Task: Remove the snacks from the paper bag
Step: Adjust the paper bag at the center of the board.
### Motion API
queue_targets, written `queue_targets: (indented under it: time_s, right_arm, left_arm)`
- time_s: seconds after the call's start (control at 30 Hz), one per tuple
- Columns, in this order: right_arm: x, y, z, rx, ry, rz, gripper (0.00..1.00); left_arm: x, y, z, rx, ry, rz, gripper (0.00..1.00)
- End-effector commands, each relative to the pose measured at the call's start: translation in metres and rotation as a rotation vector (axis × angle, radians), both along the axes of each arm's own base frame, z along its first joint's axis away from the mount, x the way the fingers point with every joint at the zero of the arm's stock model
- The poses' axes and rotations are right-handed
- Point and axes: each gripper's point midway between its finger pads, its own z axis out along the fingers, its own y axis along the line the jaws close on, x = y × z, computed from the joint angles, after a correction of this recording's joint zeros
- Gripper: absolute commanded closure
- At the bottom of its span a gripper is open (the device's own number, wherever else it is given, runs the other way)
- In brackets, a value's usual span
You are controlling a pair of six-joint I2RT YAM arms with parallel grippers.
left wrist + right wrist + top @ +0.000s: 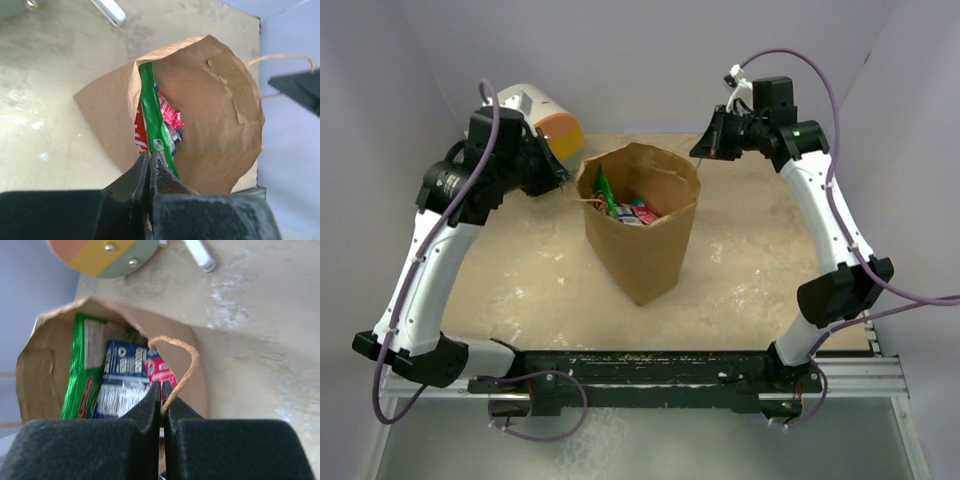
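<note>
Upright open brown paper bag (642, 250), green, blue, pink snacks (120, 382) inside

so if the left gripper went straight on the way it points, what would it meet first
Probably the green chip bag, on edge in the bag just past the left gripper's shut tips; depth is unclear, they may be touching the rim.

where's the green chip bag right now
Top view: the green chip bag stands on edge inside the paper bag at mid-table, along its left wall, beside the blue-white pouch.
</note>
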Motion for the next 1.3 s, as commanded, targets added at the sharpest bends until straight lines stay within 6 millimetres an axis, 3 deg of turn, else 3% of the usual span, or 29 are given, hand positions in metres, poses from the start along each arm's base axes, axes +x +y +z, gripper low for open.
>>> queue_targets:
  time_s: [0.0,0.17,0.23,0.37,0.43,0.53,0.67,0.8,0.9,1.07,1.13,1.27]
  right_arm:
    - [-0.035,0.039,0.061,0.131,-0.143,0.088,1.00]
    - [-0.058,0.073,0.065,0.218,-0.122,0.146,1.00]
    - [-0.060,0.075,0.064,0.242,-0.115,0.141,1.00]
    - [-0.058,0.074,0.064,0.240,-0.105,0.123,0.98]
    - [-0.057,0.074,0.061,0.228,-0.094,0.123,0.93]
    - [-0.058,0.072,0.064,0.201,-0.101,0.134,0.81]
    - [-0.054,0.057,0.062,0.121,-0.115,0.077,0.42]
    - [-0.054,0.042,0.065,0.090,-0.134,0.029,0.21]
    - [-0.048,0.023,0.066,0.129,-0.109,-0.023,0.00]
    - [-0.043,-0.009,0.065,0.343,-0.025,-0.060,0.00]
    - [-0.044,-0.008,0.066,0.406,-0.026,-0.006,0.01]
    - [-0.043,-0.012,0.062,0.363,-0.040,-0.010,0.00]
  left_arm:
    - [0.026,0.028,0.041,0.029,-0.139,0.003,1.00]
    - [0.043,0.060,0.034,0.030,-0.097,0.081,0.97]
    - [0.043,0.066,0.031,0.034,-0.088,0.100,0.82]
    - [0.037,0.072,0.018,0.033,-0.049,0.133,0.78]
    - [0.034,0.076,0.013,0.044,-0.026,0.157,0.64]
    - [0.029,0.076,0.019,0.049,-0.051,0.137,0.45]
    - [0.023,0.079,0.021,0.060,-0.074,0.134,0.22]
    - [0.025,0.076,0.014,0.033,-0.054,0.125,0.03]
    - [0.035,0.071,0.009,-0.005,-0.048,0.103,0.01]
    - [0.054,0.077,-0.005,0.020,-0.024,0.118,0.03]
    - [0.062,0.079,-0.014,0.043,-0.012,0.120,0.06]
    - [0.073,0.080,-0.027,0.059,0.001,0.120,0.12]
